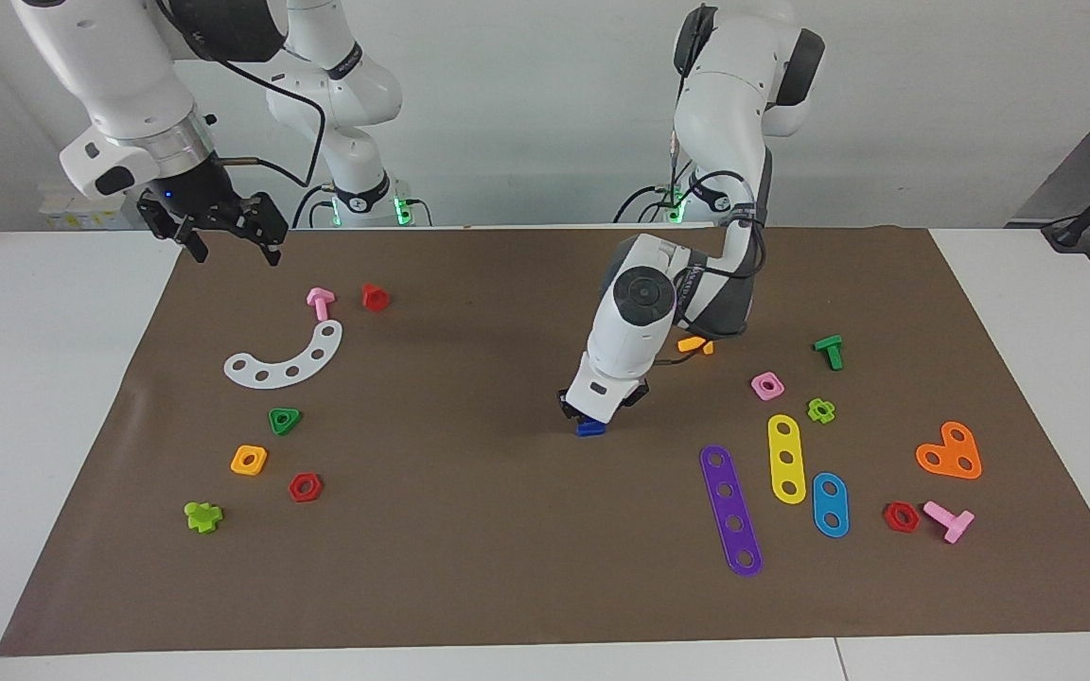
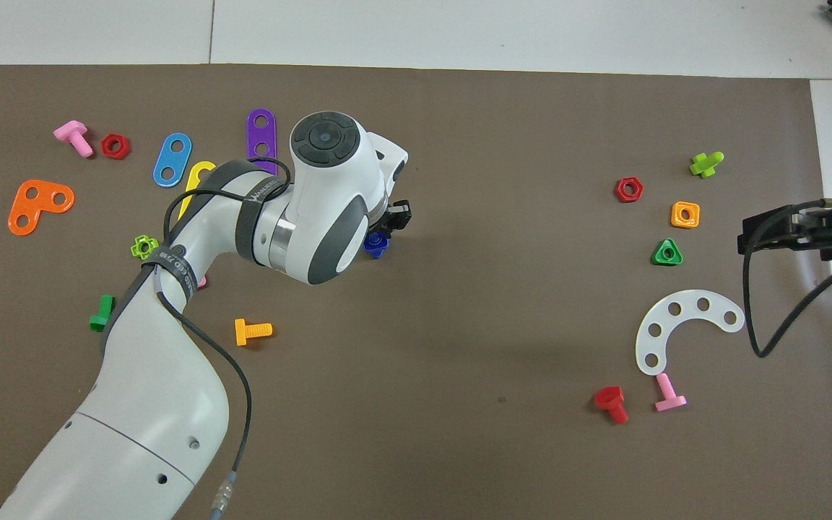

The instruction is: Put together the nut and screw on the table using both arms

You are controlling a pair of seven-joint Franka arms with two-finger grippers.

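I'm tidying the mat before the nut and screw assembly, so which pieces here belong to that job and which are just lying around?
In the job:
- blue screw, under the left gripper
- right gripper, waiting raised
- a blue nut is not visible

Lying about:
- pink nut
- orange-yellow nut
- green triangular nut
- purple strip
- white curved strip

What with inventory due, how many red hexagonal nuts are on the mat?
2: one red nut beside the orange-yellow square nut, right arm's end; another red nut beside a pink bolt, left arm's end. Left arm may hide more.
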